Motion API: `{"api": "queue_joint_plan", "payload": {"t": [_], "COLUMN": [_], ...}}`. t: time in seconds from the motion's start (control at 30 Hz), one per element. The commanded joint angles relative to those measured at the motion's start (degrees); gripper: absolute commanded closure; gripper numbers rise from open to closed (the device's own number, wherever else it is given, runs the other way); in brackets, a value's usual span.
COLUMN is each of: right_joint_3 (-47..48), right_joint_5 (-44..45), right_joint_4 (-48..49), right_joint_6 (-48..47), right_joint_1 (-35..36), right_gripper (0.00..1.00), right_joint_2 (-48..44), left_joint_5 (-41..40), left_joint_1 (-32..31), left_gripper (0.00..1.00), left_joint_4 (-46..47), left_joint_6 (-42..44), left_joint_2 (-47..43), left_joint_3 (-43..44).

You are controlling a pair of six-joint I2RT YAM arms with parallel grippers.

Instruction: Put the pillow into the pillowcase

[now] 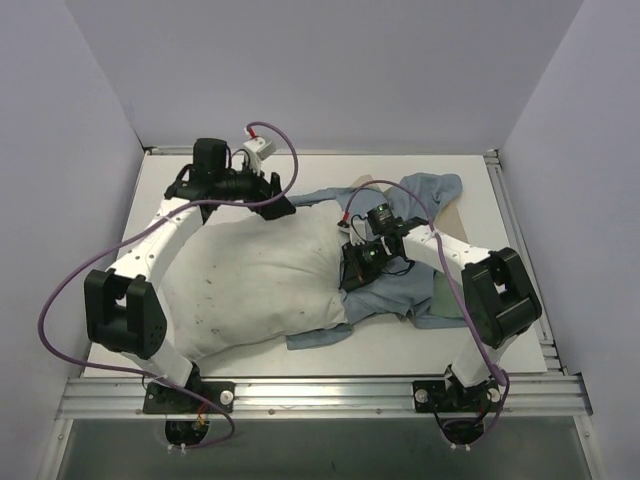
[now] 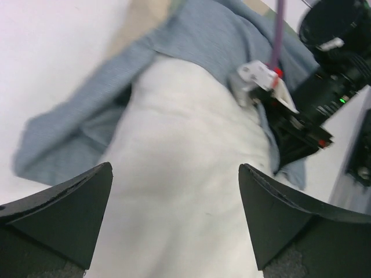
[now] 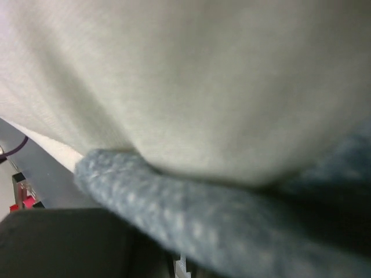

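Note:
The plump white pillow (image 1: 255, 285) lies across the middle of the table. Its right end rests on the blue-grey pillowcase (image 1: 405, 295), which spreads to the right and back. My left gripper (image 1: 278, 207) hovers over the pillow's far edge. In the left wrist view its dark fingers (image 2: 69, 208) stand wide apart above the pillow (image 2: 174, 174), with nothing between them. My right gripper (image 1: 356, 266) is at the pillow's right end. The right wrist view shows a fold of the pillowcase (image 3: 232, 226) across the jaws, under the pillow (image 3: 203, 81). The fingers themselves are partly hidden by the cloth.
Purple cables (image 1: 60, 290) loop off both arms. A metal rail (image 1: 320, 395) runs along the near table edge, and grey walls close in the back and sides. A tan panel of the cloth (image 1: 455, 215) lies near the right edge.

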Motion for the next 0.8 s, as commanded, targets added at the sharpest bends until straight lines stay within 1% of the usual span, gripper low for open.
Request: {"api": "queue_joint_plan", "payload": {"t": [0.0,0.03,0.07,0.1,0.13,0.17,0.2,0.23,0.27,0.3,0.33,0.4,0.47,0.5,0.53,0.57,0.6,0.63,0.7,0.73,0.77], "right_joint_3": [-4.35,-4.52,-4.70,-4.70,-4.53,-4.26,-3.48,-2.95,-2.33,-1.63,-0.23,0.83,2.06,2.41,2.77,3.81,4.96,6.27,13.38,16.97,20.66], "right_joint_5": [7.52,7.87,7.87,8.48,8.57,8.66,8.75,9.18,9.19,9.36,9.45,9.28,9.10,8.84,8.58,8.31,8.31,8.22,6.74,5.07,4.45], "right_joint_4": [-8.87,-8.79,-8.79,-8.70,-8.79,-8.79,-8.79,-8.87,-8.79,-8.96,-9.05,-9.75,-10.10,-10.37,-10.63,-11.07,-13.07,-14.66,-19.56,-20.99,-22.22], "right_joint_6": [-6.24,-6.42,-6.60,-6.86,-7.04,-7.13,-7.21,-7.21,-7.13,-6.69,-6.60,-6.69,-6.43,-6.25,-6.42,-6.68,-7.47,-8.78,-8.80,-8.36,-6.62], "right_joint_1": [0.59,0.60,0.68,0.77,0.77,0.86,0.86,0.86,0.86,0.86,0.86,0.95,1.04,1.04,1.12,1.04,0.95,-0.36,-4.04,-6.50,-11.92], "right_gripper": [1.00,1.00,1.00,1.00,1.00,1.00,1.00,1.00,1.00,1.00,0.99,0.99,0.98,0.98,0.93,0.85,0.69,0.62,0.49,0.33,0.26], "right_joint_2": [1.54,1.45,1.37,1.19,1.10,1.01,0.93,0.93,0.75,0.92,0.84,0.66,0.49,0.31,-0.04,-0.48,-1.87,-2.93,-6.17,-7.06,-7.68], "left_joint_5": [1.10,1.01,1.36,2.41,3.46,4.60,6.70,7.51,9.08,10.75,14.16,16.73,17.62,18.41,19.02,20.42,20.17,19.39,16.85,15.87,15.26], "left_joint_1": [3.17,3.61,3.70,3.62,3.61,3.53,3.35,3.09,2.39,2.30,2.21,1.42,0.45,-0.33,-0.51,-0.60,-0.87,-1.30,-1.74,-2.18,-2.45], "left_gripper": [0.03,0.03,0.03,0.03,0.02,0.03,0.02,0.03,0.03,0.03,0.03,0.03,0.29,0.50,0.81,0.97,1.00,1.00,1.00,1.00,1.00], "left_joint_4": [-10.79,-12.65,-16.76,-19.06,-21.61,-25.64,-27.42,-28.91,-33.28,-35.67,-37.00,-40.87,-42.63,-43.07,-43.60,-44.22,-44.40,-44.40,-44.31,-44.31,-44.31], "left_joint_6": [11.82,15.23,16.92,20.25,21.85,22.99,24.66,25.54,26.77,29.65,30.21,33.27,36.62,37.93,38.29,38.56,39.34,39.87,42.58,43.39,44.26], "left_joint_2": [7.48,11.85,14.07,18.27,20.14,21.90,24.70,25.86,27.00,28.75,29.12,29.30,28.95,28.68,28.51,28.24,27.20,26.49,23.78,22.89,22.10], "left_joint_3": [8.79,12.81,14.77,16.61,20.37,21.63,22.86,24.53,25.50,26.29,26.47,26.56,26.22,26.21,26.39,26.65,27.96,28.93,32.17,33.58,34.64]}}
